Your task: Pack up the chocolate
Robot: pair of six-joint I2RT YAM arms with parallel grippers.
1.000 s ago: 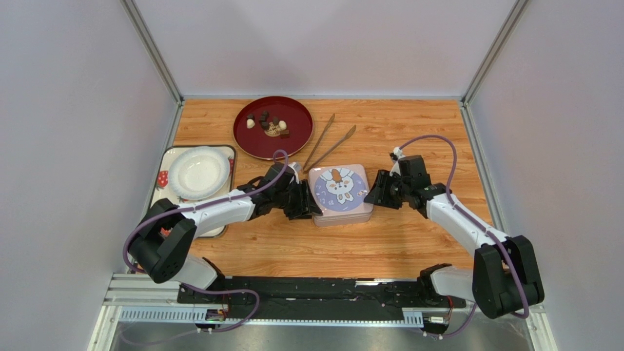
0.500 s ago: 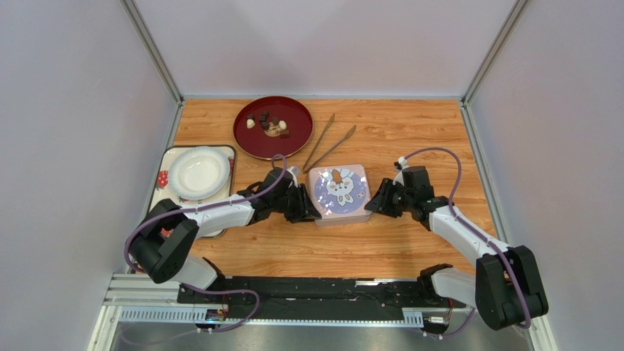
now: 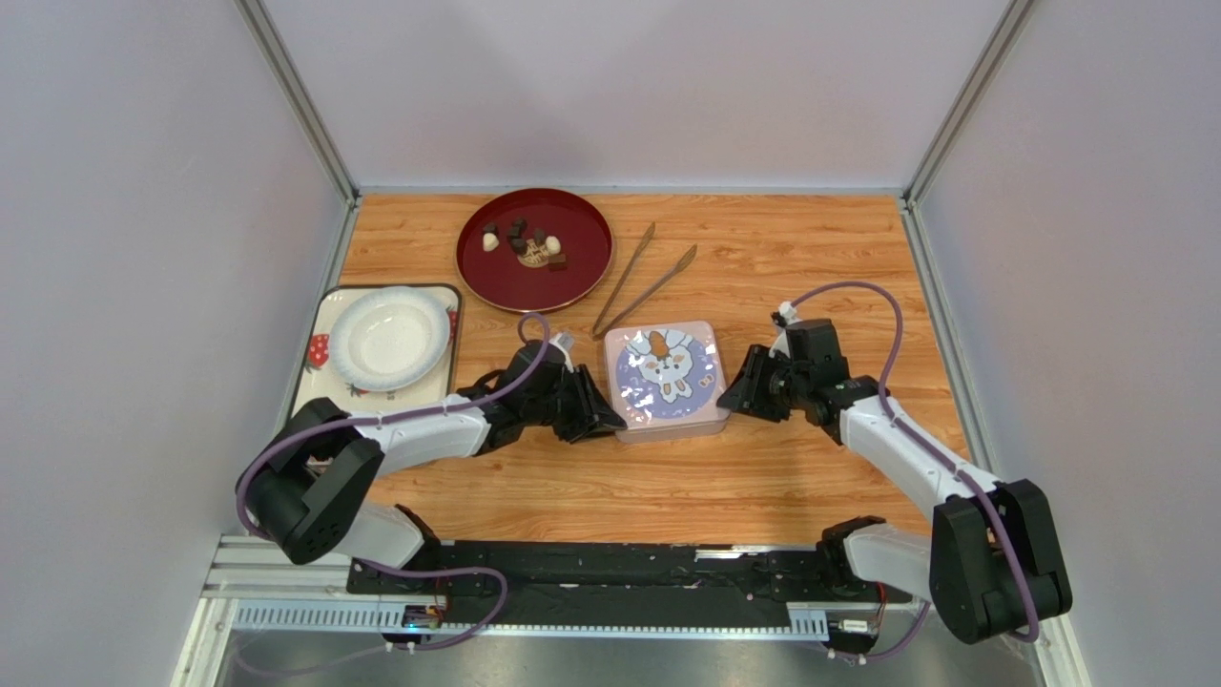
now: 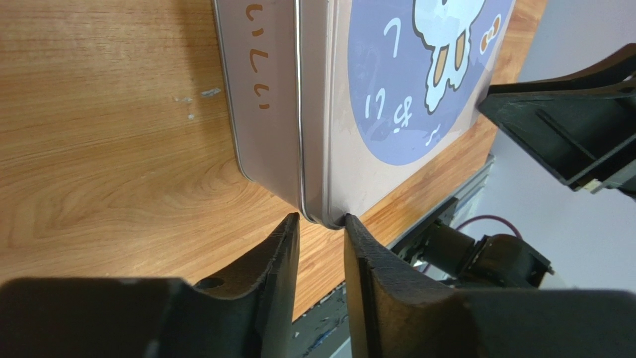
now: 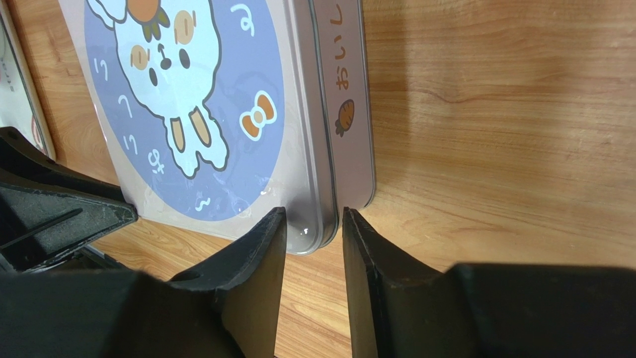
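Note:
The chocolate (image 3: 525, 244), several dark and cream pieces, lies on a dark red plate (image 3: 495, 279) at the back. A closed square tin (image 3: 662, 379) with a rabbit on its purple lid (image 4: 403, 82) sits mid-table. My left gripper (image 3: 614, 420) is at the tin's near-left corner. In the left wrist view its fingertips (image 4: 319, 218) stand slightly open astride the lid's rim at that corner. My right gripper (image 3: 728, 394) is at the near-right corner. In the right wrist view it (image 5: 313, 212) stands narrowly open astride the lid's rim (image 5: 321, 149), a small gap showing.
Metal tongs (image 3: 642, 275) lie behind the tin. A white paper plate (image 3: 387, 337) sits on a patterned tray (image 3: 318, 351) at the left. Walls close the table on three sides.
Both grippers barely moved, staying at the tin's sides. The left arm shifted only slightly. The tin has not moved.

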